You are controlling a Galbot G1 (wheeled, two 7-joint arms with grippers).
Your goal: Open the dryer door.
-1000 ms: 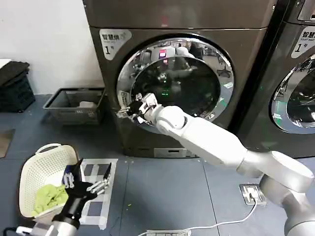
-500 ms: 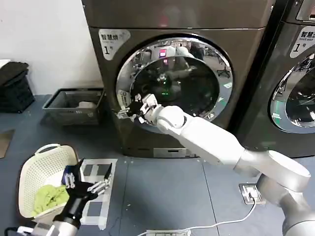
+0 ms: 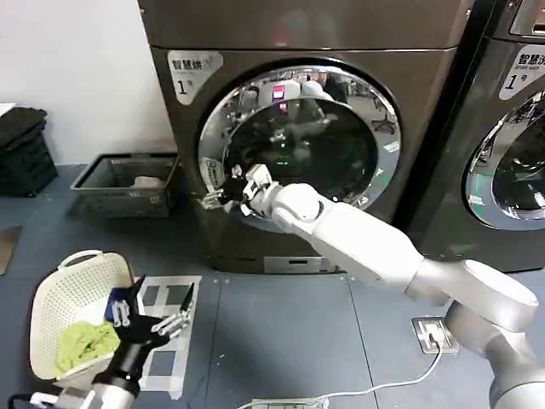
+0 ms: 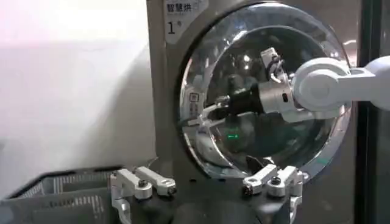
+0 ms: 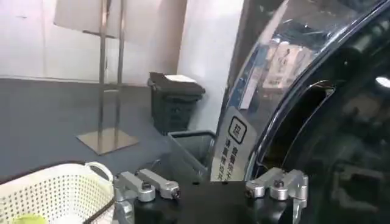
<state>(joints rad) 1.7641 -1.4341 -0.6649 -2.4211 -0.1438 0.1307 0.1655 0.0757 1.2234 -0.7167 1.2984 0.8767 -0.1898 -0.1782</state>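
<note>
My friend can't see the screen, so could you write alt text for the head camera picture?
A white robot arm reaches across from the right, its right tool at the left edge of the dryer door, a round chrome-rimmed porthole on a bronze-grey machine marked "1". Low on the left, the left tool hangs open beside a white laundry basket holding a green cloth.

Since a second ago I see the right gripper [image 3: 228,192] has stayed at the left rim of the door [image 3: 298,145]. The door's left edge now stands marginally further left, and reflections in its glass have shifted.
</note>
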